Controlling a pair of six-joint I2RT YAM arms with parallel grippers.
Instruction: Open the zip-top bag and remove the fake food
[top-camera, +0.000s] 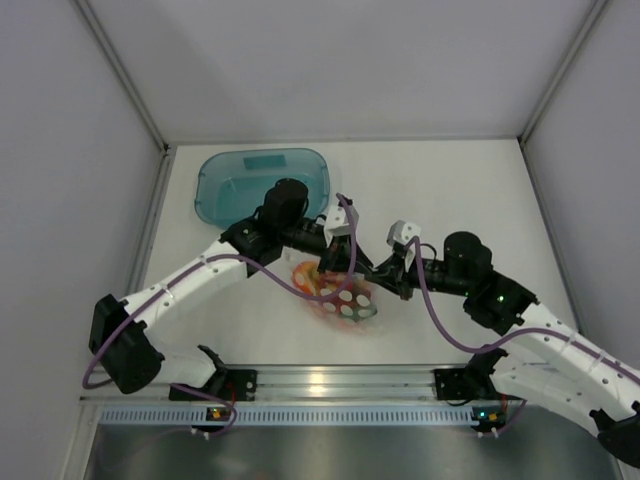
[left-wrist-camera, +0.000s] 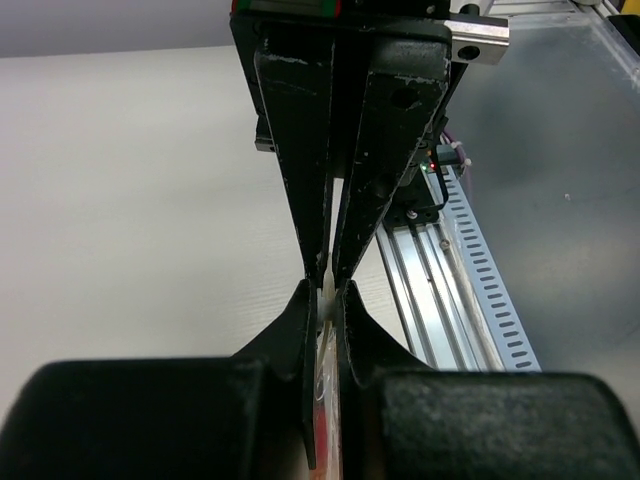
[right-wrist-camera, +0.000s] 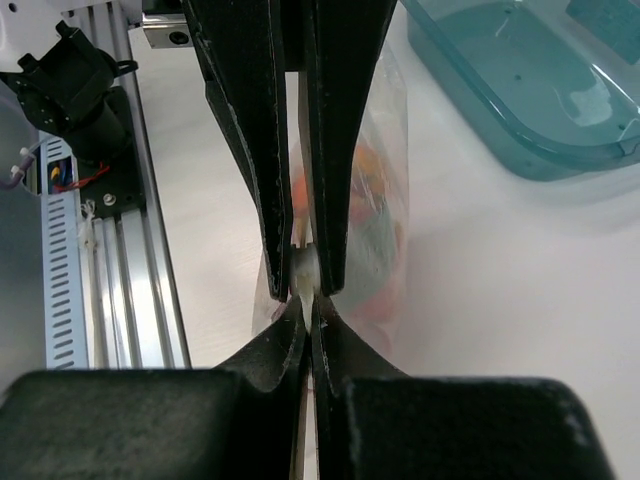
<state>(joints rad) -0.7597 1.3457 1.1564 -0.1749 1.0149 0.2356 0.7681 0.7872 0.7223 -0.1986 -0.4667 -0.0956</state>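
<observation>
Black fingers of the left end effector (left-wrist-camera: 327, 283) are pinched together on a thin pale edge of the zip-top bag (top-camera: 345, 300), with only that sliver of plastic between the tips. Facing it from the other side, the right end effector (right-wrist-camera: 307, 272) is likewise clamped tight on a whitish bit of the bag's edge. From overhead the two meet at the far side of the bag, near the middle of the white surface (top-camera: 470, 190). The bag spreads from them toward the arm bases, white dots showing. I cannot tell whether it is lifted clear. Inside it sits the fake food (right-wrist-camera: 372, 235), in red and orange pieces. Beyond the left wrist lies a translucent teal tray (top-camera: 212, 190), apart from the bag. A metal rail (top-camera: 320, 381) runs along the near edge.
</observation>
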